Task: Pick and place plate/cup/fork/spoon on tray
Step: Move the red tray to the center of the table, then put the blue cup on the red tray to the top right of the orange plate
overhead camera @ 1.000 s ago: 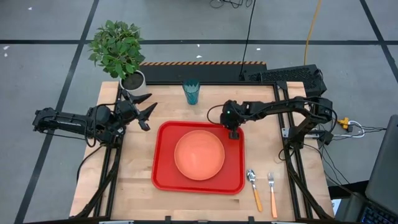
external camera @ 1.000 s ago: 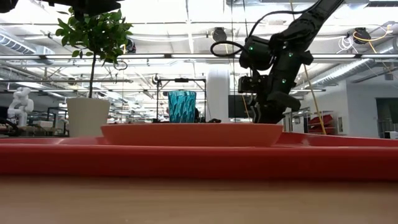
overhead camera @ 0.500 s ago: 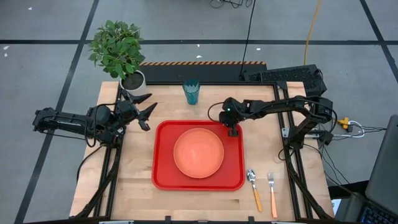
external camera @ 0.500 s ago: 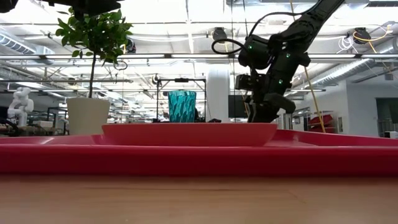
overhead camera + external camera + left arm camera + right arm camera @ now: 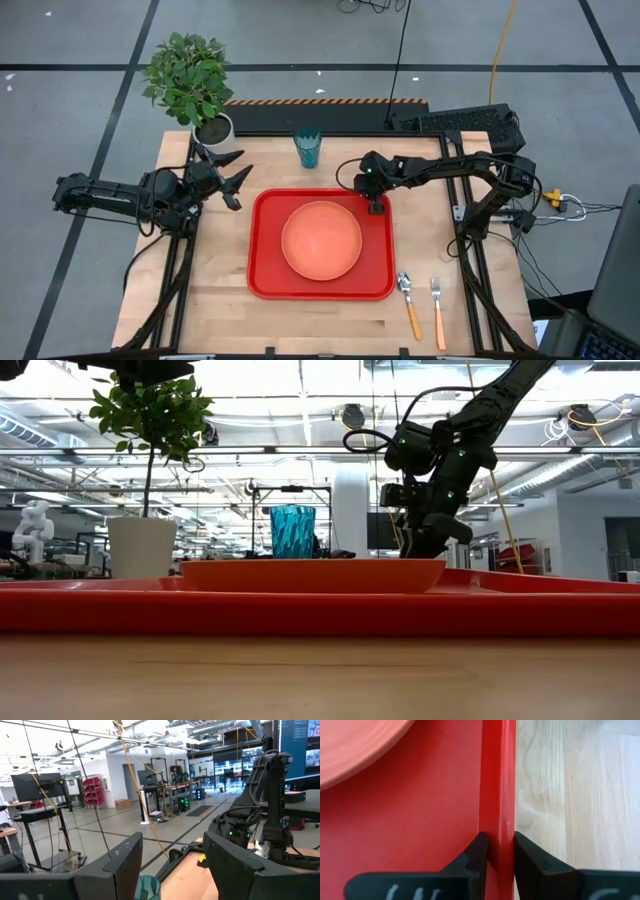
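Note:
The red tray (image 5: pixel 265 285) lies on the table's middle with the salmon plate (image 5: pixel 322 240) flat inside it. My right gripper (image 5: pixel 499 847) is shut on the tray's rim near its far right corner (image 5: pixel 376 207). The teal cup (image 5: pixel 308 148) stands upright beyond the tray. To the tray's near right, the spoon (image 5: pixel 410 305) and fork (image 5: pixel 437 312) lie side by side on the wood. My left gripper (image 5: pixel 240 185) hangs open off the tray's far left corner, holding nothing. My right gripper pinches the tray's raised rim (image 5: pixel 497 820) near the far right corner. One finger (image 5: pixel 475 852) is inside the tray and the other (image 5: pixel 532 857) outside, over the wood. The fingers slant down from the table's right. The tray lies flat on the table.
A white pot with a green plant (image 5: pixel 213 128) stands at the far left corner, close to my left gripper. Bare wood shows along the near edge and left of the tray. The low view shows the pot (image 5: pixel 140 547) and cup (image 5: pixel 293 530) behind the tray's front rim (image 5: pixel 300 615).
My right gripper has gone a little toward the table's far edge, still shut on the rim. The tray has slid with it, away from the near edge and slightly right, with the plate still lying in it. The left arm has kept still.

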